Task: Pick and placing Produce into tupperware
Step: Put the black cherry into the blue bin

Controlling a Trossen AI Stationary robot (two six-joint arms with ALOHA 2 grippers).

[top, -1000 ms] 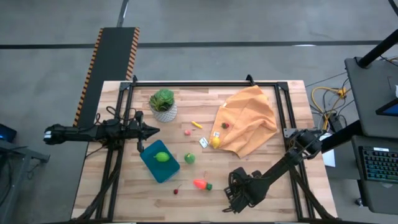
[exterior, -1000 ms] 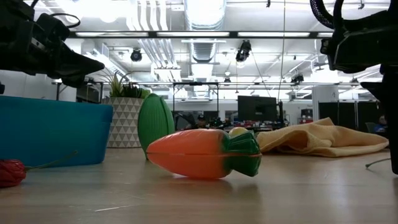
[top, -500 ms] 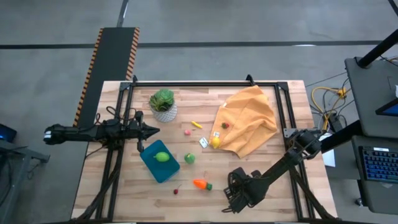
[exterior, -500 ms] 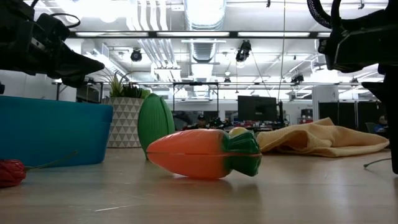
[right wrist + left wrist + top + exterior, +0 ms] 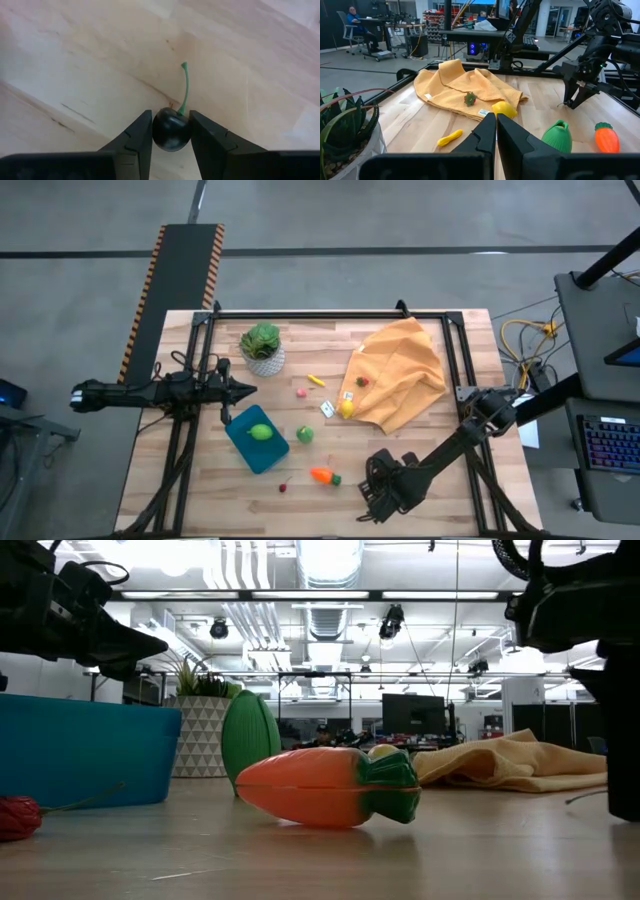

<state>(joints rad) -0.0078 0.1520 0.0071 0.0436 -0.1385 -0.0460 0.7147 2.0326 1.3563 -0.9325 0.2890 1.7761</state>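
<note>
The teal tupperware (image 5: 262, 448) lies near the table's left and holds a lime (image 5: 260, 432). On the wood around it are a green fruit (image 5: 304, 434), an orange carrot (image 5: 322, 476) (image 5: 325, 786) and a red cherry (image 5: 283, 486). Farther off lie a yellow piece (image 5: 316, 380), a lemon (image 5: 346, 408) and a strawberry (image 5: 362, 381) on the cloth. My left gripper (image 5: 245, 390) (image 5: 496, 132) hovers shut above the tupperware's far corner. My right gripper (image 5: 375, 500) (image 5: 170, 117) is near the table's near edge, shut on a dark cherry (image 5: 170, 131). My right gripper pinches the dark cherry's round body (image 5: 160, 132) between its two fingers (image 5: 137, 142), coming from above and pointing down at the wood. The green stem (image 5: 185, 85) sticks out free past the fingertips. Whether the cherry rests on the table, I cannot tell.
A leafy plant in a white pot (image 5: 262, 347) stands at the far left. A large orange cloth (image 5: 405, 375) covers the far right. A black frame rail (image 5: 330, 313) runs along the far edge. Bare wood lies between the carrot and my right gripper.
In the low view my right gripper has shifted a little toward the table's left. The produce and the tupperware lie where they were.
</note>
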